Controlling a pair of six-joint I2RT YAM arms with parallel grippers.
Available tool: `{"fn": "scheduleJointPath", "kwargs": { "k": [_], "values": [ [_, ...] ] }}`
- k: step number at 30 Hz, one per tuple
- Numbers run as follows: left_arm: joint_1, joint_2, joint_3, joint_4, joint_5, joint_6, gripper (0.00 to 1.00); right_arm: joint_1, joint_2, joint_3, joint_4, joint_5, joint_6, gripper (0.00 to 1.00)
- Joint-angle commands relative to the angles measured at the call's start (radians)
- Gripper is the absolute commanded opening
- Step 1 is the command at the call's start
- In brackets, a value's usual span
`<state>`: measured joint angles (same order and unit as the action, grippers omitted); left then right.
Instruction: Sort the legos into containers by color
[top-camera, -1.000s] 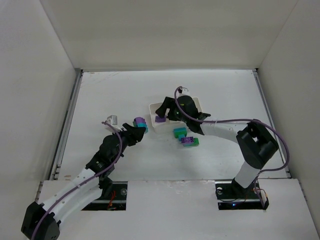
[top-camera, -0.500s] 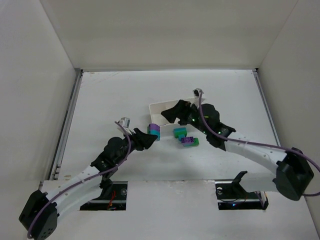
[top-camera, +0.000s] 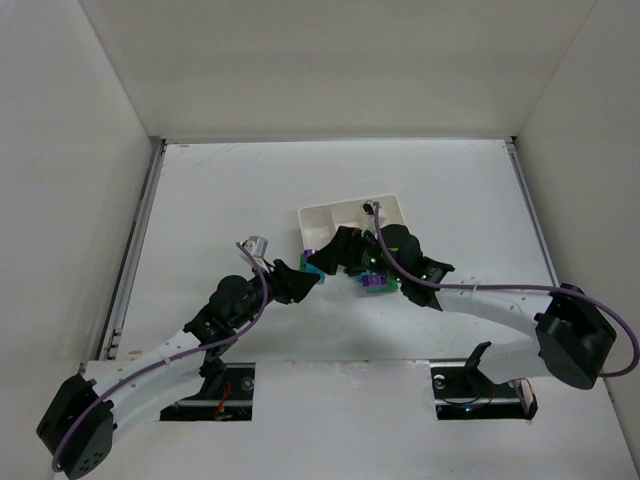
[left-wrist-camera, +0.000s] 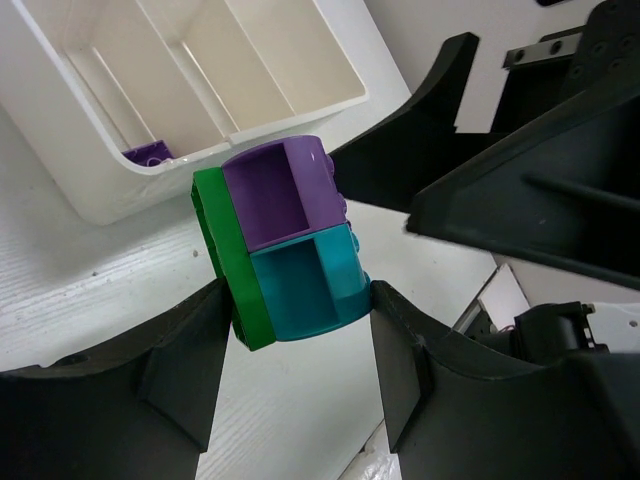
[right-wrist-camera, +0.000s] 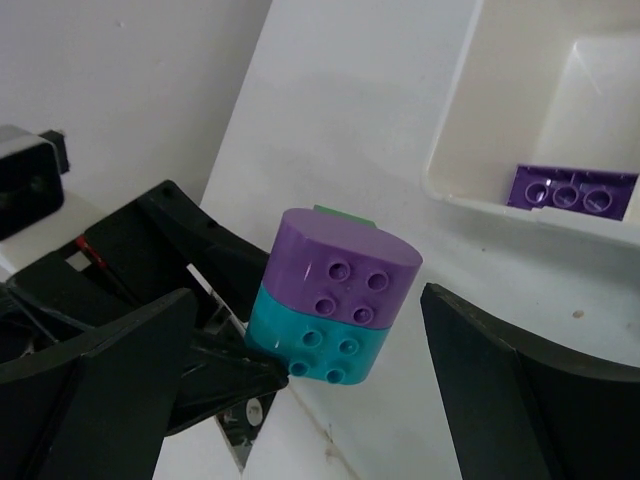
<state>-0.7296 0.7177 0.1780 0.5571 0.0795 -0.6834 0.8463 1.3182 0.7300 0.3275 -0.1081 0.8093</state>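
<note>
**Left claw grips a three-colour brick stack just outside the tray; right claw stands spread around it**

The left claw (left-wrist-camera: 295, 300) is clamped on a brick stack (left-wrist-camera: 290, 250). One finger presses the green plate (left-wrist-camera: 225, 260) on the stack's left, and the other presses the teal brick (left-wrist-camera: 305, 285) on its right. A purple brick (left-wrist-camera: 275, 195) sits joined to the teal one, and both are fixed to the green plate. In this view their hollow undersides face the camera.

In the right wrist view the right claw (right-wrist-camera: 308, 298) is spread wide, with the same stack (right-wrist-camera: 335, 295) between its fingers. White worktop shows between the stack and the right-hand finger, so that finger is clear of it. Here the stack shows its studded face, purple above teal, with a sliver of green at the top.

In the top view the two claws meet in mid-frame, the left (top-camera: 305, 280) beside the right (top-camera: 340, 255), at the lower left corner of the white tray (top-camera: 345, 212).

The tray fills the upper left of the left wrist view, its rim (left-wrist-camera: 280, 115) just above the stack. A loose purple brick (right-wrist-camera: 570, 190) lies in its leftmost compartment there.

A purple and green brick cluster (top-camera: 377, 283) rests on the worktop (top-camera: 220, 190) just below the tray, partly hidden by the right arm.
</note>
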Motion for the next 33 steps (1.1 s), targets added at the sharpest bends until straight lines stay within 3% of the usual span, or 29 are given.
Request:
{"fn": "scheduleJointPath", "kwargs": {
  "k": [1,7,10,19,25,33],
  "values": [
    [-0.015,-0.009,0.032,0.081,0.011,0.028,0.27,0.017,0.030,0.031,0.079,-0.024,0.011,1.00],
    [-0.018,-0.024,0.031,0.076,0.009,0.022,0.27,0.021,0.090,0.037,0.120,-0.010,0.027,1.00],
    [-0.021,-0.024,0.032,0.076,0.017,0.018,0.27,0.006,0.107,0.025,0.180,-0.024,0.042,0.92],
    [-0.031,-0.012,0.021,0.076,0.006,0.007,0.27,-0.014,0.133,0.032,0.229,-0.047,0.057,0.91],
    [-0.035,-0.009,0.026,0.076,0.006,0.005,0.27,-0.019,0.144,0.020,0.258,-0.042,0.076,0.70],
    [-0.034,-0.018,0.017,0.079,0.000,0.008,0.27,-0.028,0.128,-0.010,0.285,-0.033,0.085,0.58]
  ]
}}
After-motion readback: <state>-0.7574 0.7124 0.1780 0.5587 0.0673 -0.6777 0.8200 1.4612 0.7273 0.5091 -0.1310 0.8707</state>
